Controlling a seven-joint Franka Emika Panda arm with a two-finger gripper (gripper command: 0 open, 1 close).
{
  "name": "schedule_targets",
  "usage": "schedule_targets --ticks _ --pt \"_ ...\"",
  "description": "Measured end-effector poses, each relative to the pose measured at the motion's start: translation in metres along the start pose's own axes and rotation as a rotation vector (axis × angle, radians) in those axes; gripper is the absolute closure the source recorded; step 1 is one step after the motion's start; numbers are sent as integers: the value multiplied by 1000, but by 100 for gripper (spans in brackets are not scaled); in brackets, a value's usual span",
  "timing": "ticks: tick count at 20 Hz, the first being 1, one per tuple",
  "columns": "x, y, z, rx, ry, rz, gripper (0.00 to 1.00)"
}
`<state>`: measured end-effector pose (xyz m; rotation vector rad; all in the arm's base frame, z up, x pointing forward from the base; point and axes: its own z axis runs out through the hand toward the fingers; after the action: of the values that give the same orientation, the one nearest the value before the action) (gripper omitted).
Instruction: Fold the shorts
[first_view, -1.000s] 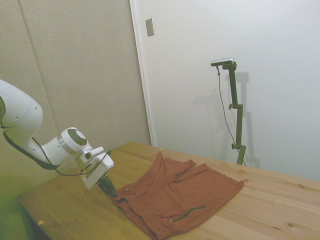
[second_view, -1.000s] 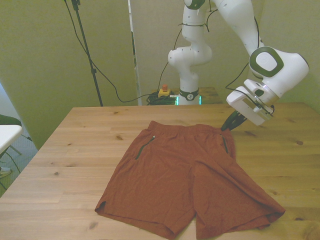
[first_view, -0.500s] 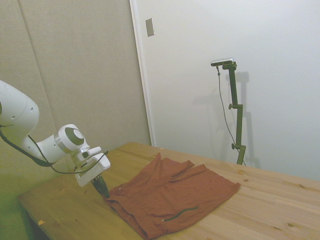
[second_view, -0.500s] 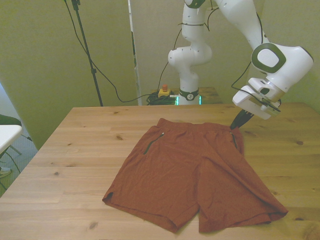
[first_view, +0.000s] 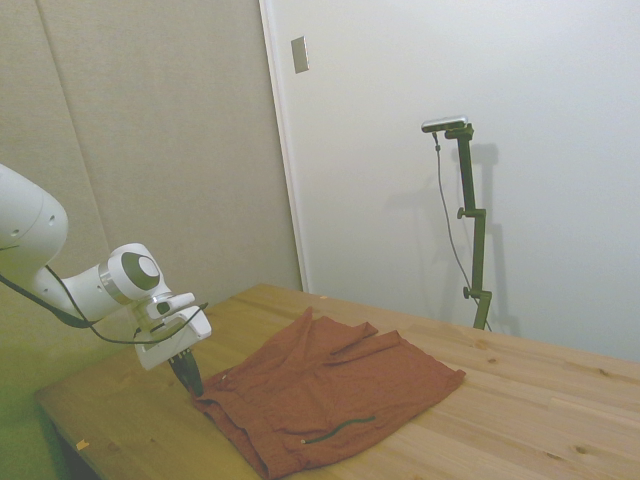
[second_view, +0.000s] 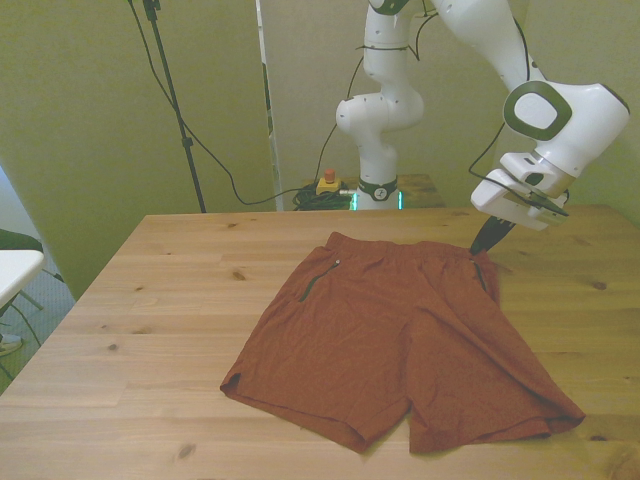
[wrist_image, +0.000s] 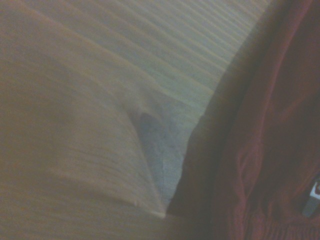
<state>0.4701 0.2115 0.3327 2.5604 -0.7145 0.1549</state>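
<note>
1. One pair of rust-red shorts (second_view: 400, 345) lies flat on the wooden table (second_view: 150, 330); we count two dark pocket zippers (second_view: 316, 283).
2. One hand (second_view: 484, 243) pinches the waistband corner, fingers closed on the fabric.

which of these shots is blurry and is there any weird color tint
Wrist view: soft and out of focus, the shorts and table only smeared shapes. Front view: sharp, with a yellow-green cast on the walls. Side view: fairly sharp but pale, washed out on the white wall, greenish toward its left edge.
</note>
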Motion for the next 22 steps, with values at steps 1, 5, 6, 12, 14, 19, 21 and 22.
schedule_targets --ticks 1,5,6,12,14,19,21,22 --pt "3 3 -2 10 -6 12 100" --pt "21 22 -16 67 -27 88 100" --pt "26 29 -20 85 -35 105 100" --pt "57 84 -41 162 -76 191 100" --pt "67 110 -42 188 -98 224 100" --pt "85 175 -45 238 -108 307 100" --pt "90 196 -46 250 -103 333 100" --pt "93 205 -46 262 -108 346 100"
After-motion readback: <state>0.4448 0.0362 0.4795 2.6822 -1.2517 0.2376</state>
